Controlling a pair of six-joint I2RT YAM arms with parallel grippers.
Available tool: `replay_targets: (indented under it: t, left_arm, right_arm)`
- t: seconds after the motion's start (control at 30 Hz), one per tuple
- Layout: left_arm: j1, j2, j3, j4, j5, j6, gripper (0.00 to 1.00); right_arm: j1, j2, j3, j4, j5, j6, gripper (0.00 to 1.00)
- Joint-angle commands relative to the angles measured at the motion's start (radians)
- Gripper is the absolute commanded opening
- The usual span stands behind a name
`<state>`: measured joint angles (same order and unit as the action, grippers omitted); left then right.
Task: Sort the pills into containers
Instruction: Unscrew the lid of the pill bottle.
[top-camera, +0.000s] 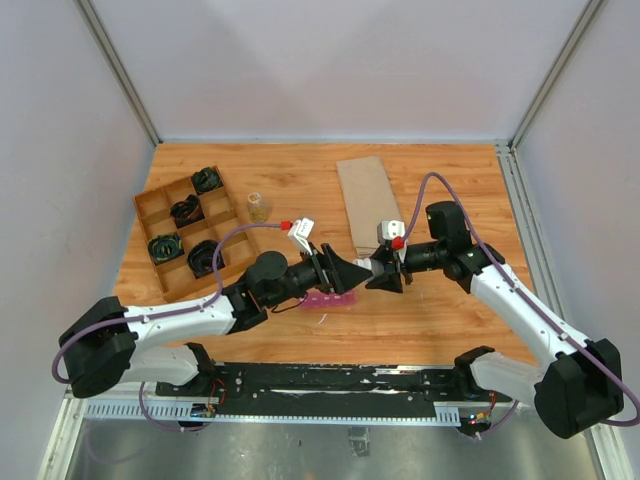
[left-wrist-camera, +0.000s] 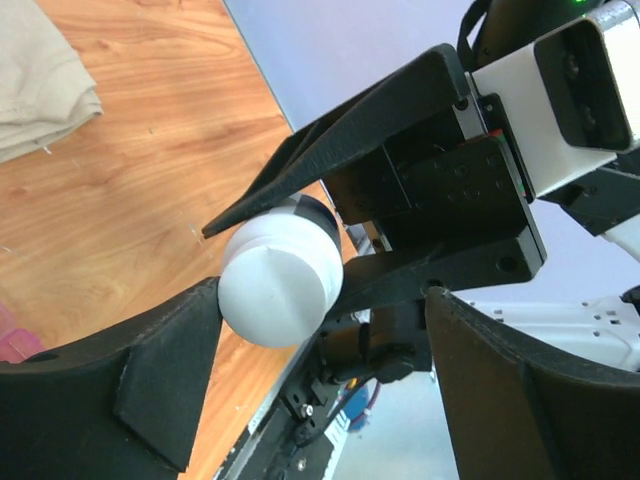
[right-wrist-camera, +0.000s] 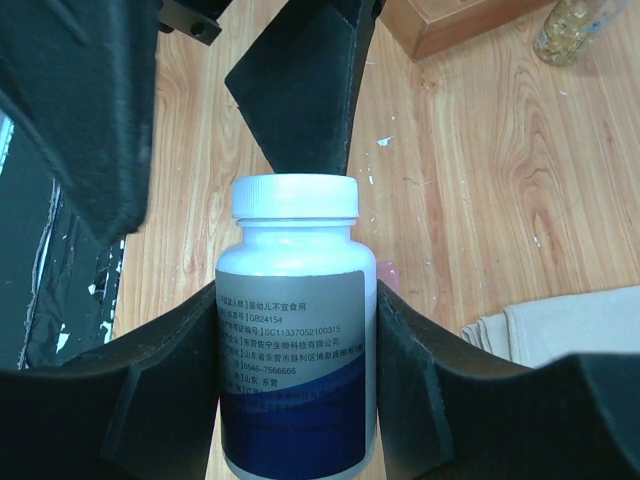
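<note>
Jaws of our left gripper (top-camera: 362, 270) stand spread either side of the cap (right-wrist-camera: 295, 197), gripping nothing, while our right gripper (top-camera: 388, 274) is clenched on the white bottle (right-wrist-camera: 295, 340). Above the table (top-camera: 300, 180) we hold the white bottle level, cap toward the left gripper, presumably so that side can twist it off. The pink containers (top-camera: 328, 300) lie just beneath, handy for filling. On the label (right-wrist-camera: 290, 350) we read GB24154, SC11337052100315 and 0546-7566666 among Chinese characters.
</note>
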<state>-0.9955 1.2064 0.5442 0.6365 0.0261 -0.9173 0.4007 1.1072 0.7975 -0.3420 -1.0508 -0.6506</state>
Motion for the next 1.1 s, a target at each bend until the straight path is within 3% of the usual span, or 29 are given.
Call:
replay_targets:
  t: [0.0, 0.23, 0.5, 0.77, 0.93, 1.07]
  left_arm:
    - [-0.004, -0.041, 0.008, 0.057, 0.052, 0.059, 0.88]
    - [-0.006, -0.14, -0.092, 0.052, 0.105, 0.301, 0.99]
    - [-0.004, -0.257, -0.159, 0.002, 0.137, 0.521, 0.99]
    - [0.008, -0.316, -0.208, 0.101, 0.283, 1.013, 0.99]
    - [0.092, -0.239, -0.144, 0.13, 0.452, 1.058, 0.99]
    - [0.123, -0.154, -0.115, 0.189, 0.504, 1.087, 0.99]
  right_arm:
    - [-0.012, -0.002, 0.027, 0.0, -0.008, 0.01, 0.01]
    - [-0.013, -0.013, 0.023, 0.0, -0.027, 0.008, 0.01]
    - [-0.013, -0.016, 0.023, -0.002, -0.037, 0.003, 0.01]
    - [-0.013, -0.03, 0.018, -0.034, -0.087, -0.057, 0.01]
    - [-0.013, -0.041, 0.01, -0.05, -0.111, -0.095, 0.0]
    - [-0.013, -0.04, 0.009, -0.06, -0.12, -0.112, 0.01]
